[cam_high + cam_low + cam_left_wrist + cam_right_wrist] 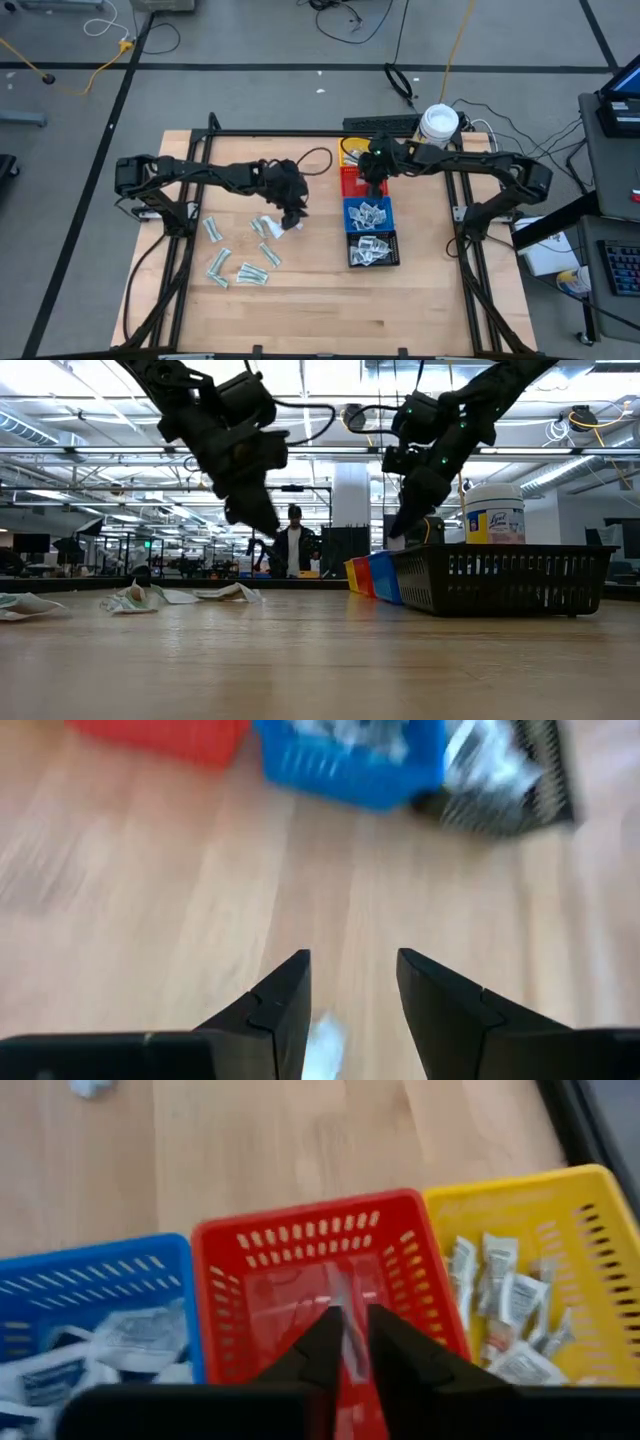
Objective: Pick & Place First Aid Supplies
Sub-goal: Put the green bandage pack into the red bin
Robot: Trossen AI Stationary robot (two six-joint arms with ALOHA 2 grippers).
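Note:
Several pale green wrappers [248, 272] and a white packet [291, 228] lie flat on the wooden table, left of centre. My left gripper [292, 212] hangs open above them, clear of the table in the low view [268, 522]. A white packet [322, 1040] shows below the gap between its fingers. My right gripper [375, 172] is over the red bin [320, 1270], nearly shut on a thin pale sachet [347, 1325]. The yellow bin [520, 1230], blue bin [95, 1295] and black bin [373, 250] hold packets. My right gripper pinches the thin pale sachet between its two fingers; only a narrow strip of it [347, 1342] shows in the gap. The fingers point down from above. The sachet is lifted clear, over the red bin.
The four bins stand in a row from far to near, right of centre. A big white jar [439, 124] stands behind them at the far edge. Bare wood lies toward the near edge [320, 310]. A person [293, 545] stands in the room beyond the table.

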